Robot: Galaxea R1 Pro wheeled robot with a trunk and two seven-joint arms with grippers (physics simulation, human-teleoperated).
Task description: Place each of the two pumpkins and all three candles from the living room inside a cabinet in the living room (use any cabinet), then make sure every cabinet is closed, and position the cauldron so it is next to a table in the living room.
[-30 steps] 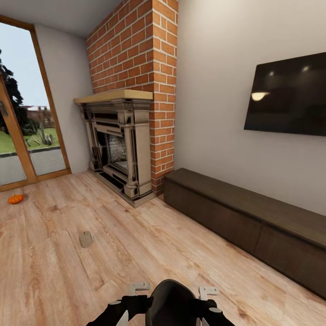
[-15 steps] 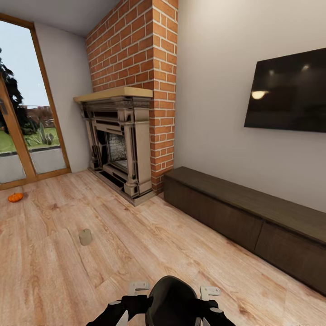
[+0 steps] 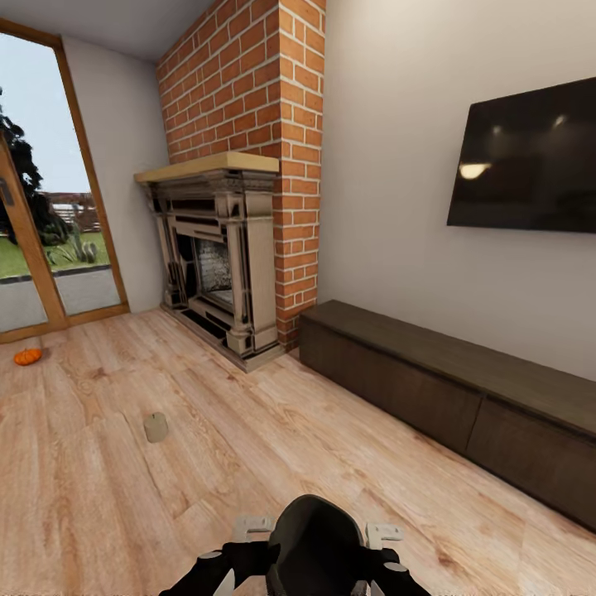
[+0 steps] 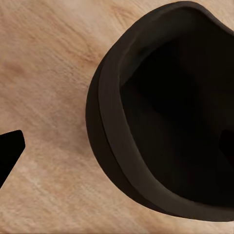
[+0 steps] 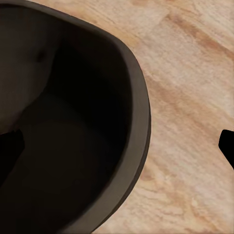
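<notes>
The view has dipped slightly; both tools (image 3: 310, 530) flank the cauldron (image 3: 314, 542), grip unclear.

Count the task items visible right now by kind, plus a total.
Pumpkins: 1, the pumpkin on the floor by the glass door.
Candles: 1, the candle on the floor.
Cabinets: 1, the cabinet, fronts shut.
Cauldrons: 1, the cauldron between the tools.
Total: 4

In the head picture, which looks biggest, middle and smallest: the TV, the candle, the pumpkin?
1. Black flat wall TV, biggest.
2. Stubby tan candle.
3. Small orange pumpkin, about alike; it sits farther away, so unsure.
</notes>
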